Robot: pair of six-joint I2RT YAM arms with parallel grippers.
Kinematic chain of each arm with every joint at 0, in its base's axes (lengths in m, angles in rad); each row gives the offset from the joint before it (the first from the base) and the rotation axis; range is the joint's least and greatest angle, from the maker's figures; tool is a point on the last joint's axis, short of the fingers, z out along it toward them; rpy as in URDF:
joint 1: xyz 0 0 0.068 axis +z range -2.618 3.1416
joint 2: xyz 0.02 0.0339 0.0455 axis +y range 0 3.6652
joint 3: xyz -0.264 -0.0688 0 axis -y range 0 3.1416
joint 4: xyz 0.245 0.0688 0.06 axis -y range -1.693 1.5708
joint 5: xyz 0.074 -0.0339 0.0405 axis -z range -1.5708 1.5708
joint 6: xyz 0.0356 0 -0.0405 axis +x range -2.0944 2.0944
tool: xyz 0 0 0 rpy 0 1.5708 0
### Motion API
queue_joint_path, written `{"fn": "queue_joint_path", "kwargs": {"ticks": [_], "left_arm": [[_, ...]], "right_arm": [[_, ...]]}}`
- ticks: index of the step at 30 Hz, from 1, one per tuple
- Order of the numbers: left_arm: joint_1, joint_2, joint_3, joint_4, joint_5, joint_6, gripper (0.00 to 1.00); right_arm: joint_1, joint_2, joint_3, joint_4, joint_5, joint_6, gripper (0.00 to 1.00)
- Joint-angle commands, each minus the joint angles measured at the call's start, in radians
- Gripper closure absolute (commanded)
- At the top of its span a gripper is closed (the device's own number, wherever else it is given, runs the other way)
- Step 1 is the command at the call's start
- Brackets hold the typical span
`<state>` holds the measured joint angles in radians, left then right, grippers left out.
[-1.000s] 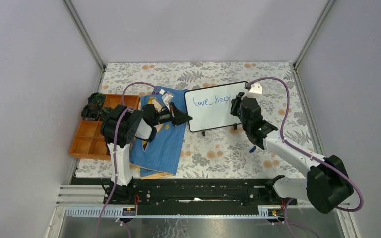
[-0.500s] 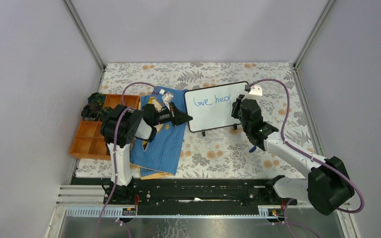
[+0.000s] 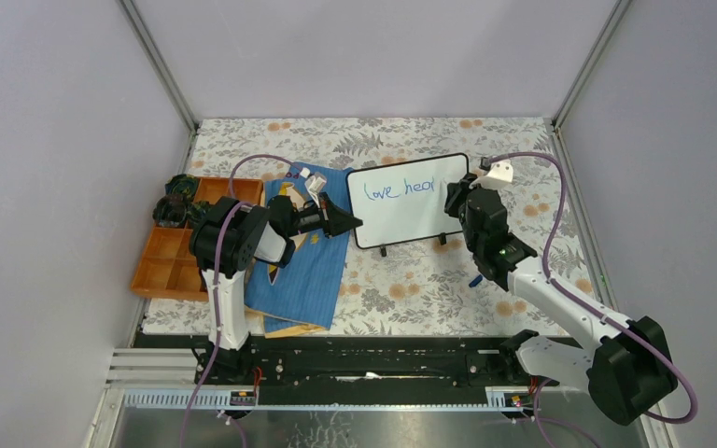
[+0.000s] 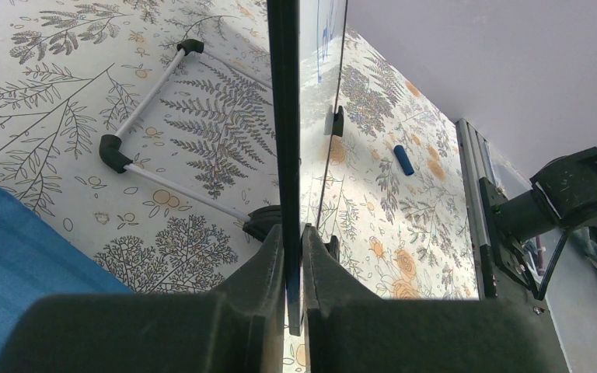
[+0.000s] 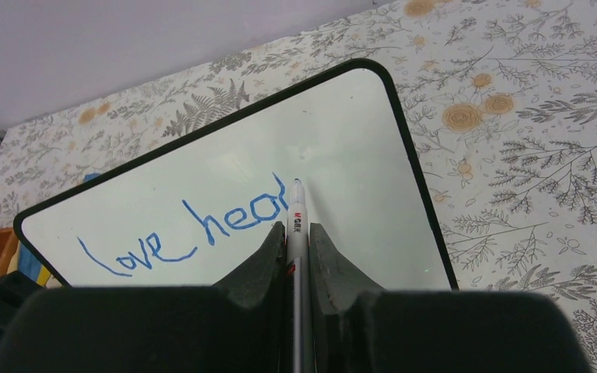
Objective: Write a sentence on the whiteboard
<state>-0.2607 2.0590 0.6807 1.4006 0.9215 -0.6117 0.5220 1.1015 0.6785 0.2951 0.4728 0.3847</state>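
The whiteboard (image 3: 411,222) stands tilted on small black feet at the middle of the flowered table. Blue handwriting on it, the sentence (image 3: 398,189), reads "love hea" plus one upright stroke (image 5: 280,190). My left gripper (image 3: 353,222) is shut on the board's left edge, which shows as a black frame (image 4: 284,116) running between the jaws of that gripper (image 4: 294,245). My right gripper (image 5: 296,231) is shut on a white marker (image 5: 295,217). The marker's tip is just off the board (image 5: 350,148) just right of the last stroke. In the top view the right gripper (image 3: 456,193) covers the board's right edge.
A blue cloth-like book (image 3: 303,266) lies under the left arm, with an orange compartment tray (image 3: 170,257) and dark clutter (image 3: 175,203) to its left. A blue marker cap (image 3: 475,279) lies on the table in front of the board. The board's white-rod stand (image 4: 144,109) spreads behind it.
My right gripper has shifted to the right along the board with the marker, uncovering more blue writing after "he". The left arm and the board have not moved.
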Motion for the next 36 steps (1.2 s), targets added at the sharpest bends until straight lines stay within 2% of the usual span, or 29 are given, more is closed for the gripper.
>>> {"fn": "queue_joint_path", "kwargs": {"ticks": [1,21,36], "left_arm": [[0.008,0.034,-0.02,-0.147,-0.047,0.091,1.0],[0.008,0.034,-0.019,-0.147,-0.046,0.09,1.0],[0.008,0.034,-0.018,-0.147,-0.047,0.09,1.0]], "right_arm": [[-0.028,0.015,0.03,0.083,0.007,0.049,1.0],[-0.038,0.086,0.095,0.019,-0.054,0.034,1.0],[-0.039,0.102,0.101,-0.006,-0.029,0.031,1.0]]}}
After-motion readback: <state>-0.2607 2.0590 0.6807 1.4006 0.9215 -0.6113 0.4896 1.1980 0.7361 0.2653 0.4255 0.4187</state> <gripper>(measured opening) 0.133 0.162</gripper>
